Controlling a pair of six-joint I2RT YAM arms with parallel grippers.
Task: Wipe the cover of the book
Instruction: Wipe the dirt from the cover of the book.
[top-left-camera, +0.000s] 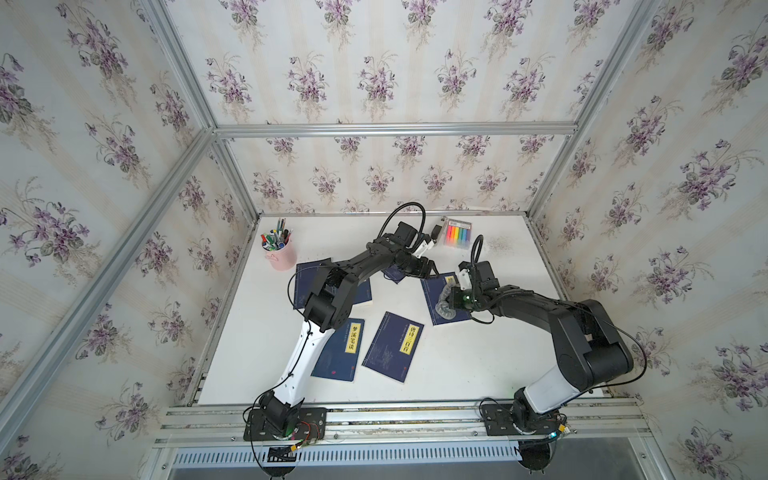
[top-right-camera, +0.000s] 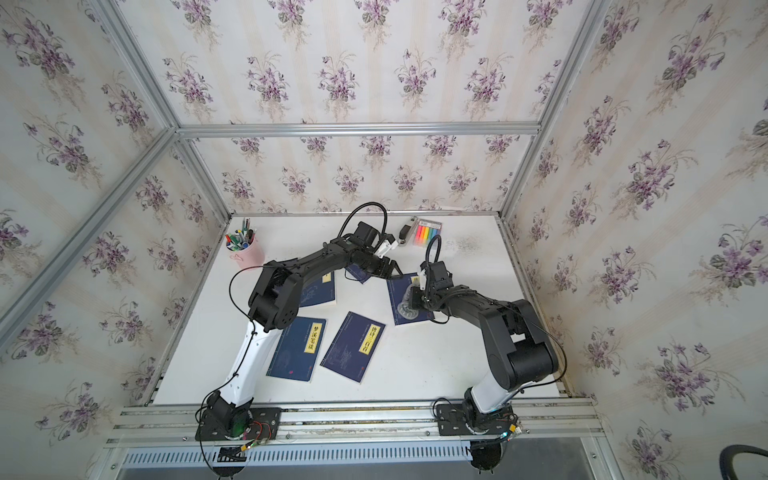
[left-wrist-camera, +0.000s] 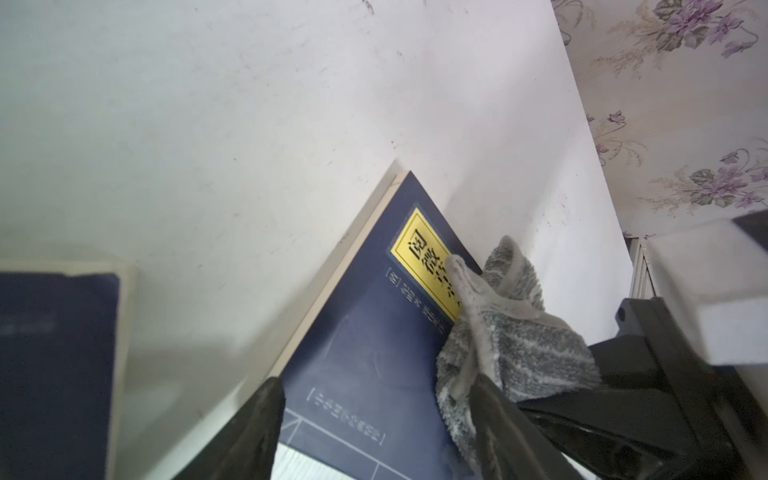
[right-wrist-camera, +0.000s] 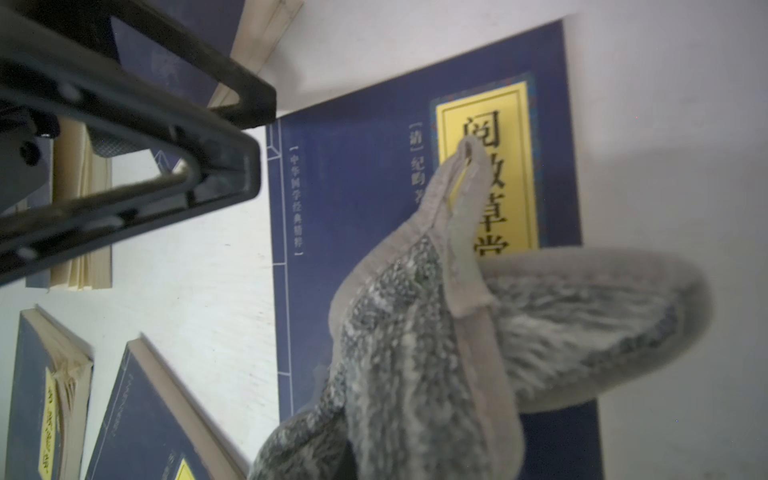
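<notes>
The grey fluffy cloth (top-left-camera: 442, 306) is clamped in the right gripper (top-left-camera: 454, 298) on the dark blue paperback book (top-left-camera: 432, 293) (3 o'clock on the white table (top-left-camera: 457, 365)). The left gripper (top-left-camera: 432, 269) is spread wide, so the book, if unpinned, could be dragged.

wiped book (top-left-camera: 430, 293): partly under cloth (top-left-camera: 444, 302) and right gripper (top-left-camera: 454, 297) in both top views; lower end of its yellow label (right-wrist-camera: 486, 120) hidden by cloth in the right wrist view.
cloth: blurred and cut by the bottom edge in the right wrist view.
right gripper: fingertips buried in cloth.
left gripper (left-wrist-camera: 376, 388): only finger ends inside the left wrist view; blurred in the right wrist view.
small book (top-left-camera: 394, 275): mostly under left gripper; title unseen.
rear book (top-left-camera: 365, 291): largely under left arm (top-left-camera: 374, 259).
pens (top-left-camera: 276, 237): too small to sort.
black item (top-left-camera: 436, 231) by markers (top-left-camera: 457, 235): too small to identify.
</notes>
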